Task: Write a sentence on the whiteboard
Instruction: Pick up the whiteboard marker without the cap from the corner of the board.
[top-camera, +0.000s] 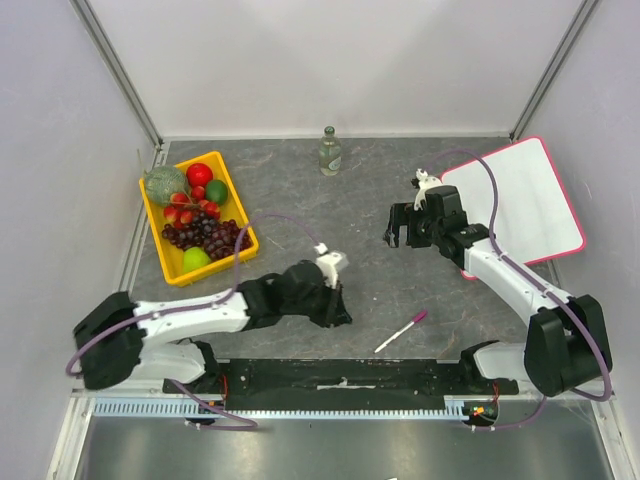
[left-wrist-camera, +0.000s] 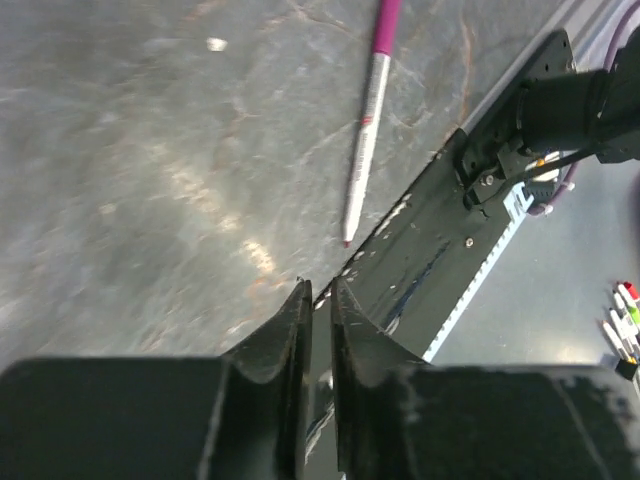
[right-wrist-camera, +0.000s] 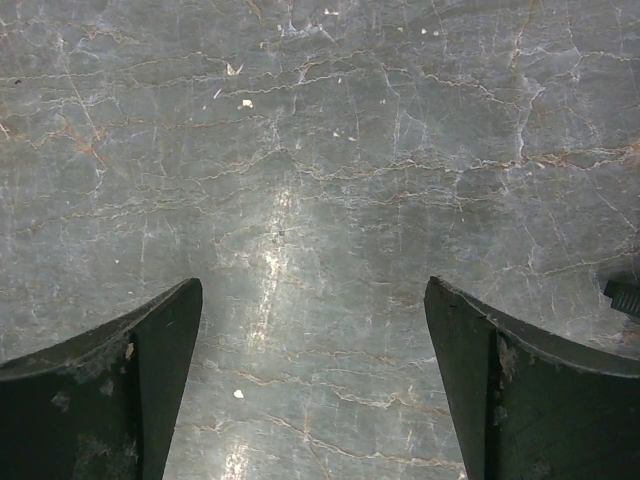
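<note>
Hanging near the pen (left-wrist-camera: 365, 130) (pink-capped), the left claw (left-wrist-camera: 320, 292) is nearly closed on nothing; the right claw (right-wrist-camera: 312, 284) gapes wide.

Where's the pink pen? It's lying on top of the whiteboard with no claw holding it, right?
Not quite. The pen lies on the grey table, not on the whiteboard, which sits off to the right. The top view shows this. You are right that neither the left claw nor the right claw holds it.
</note>
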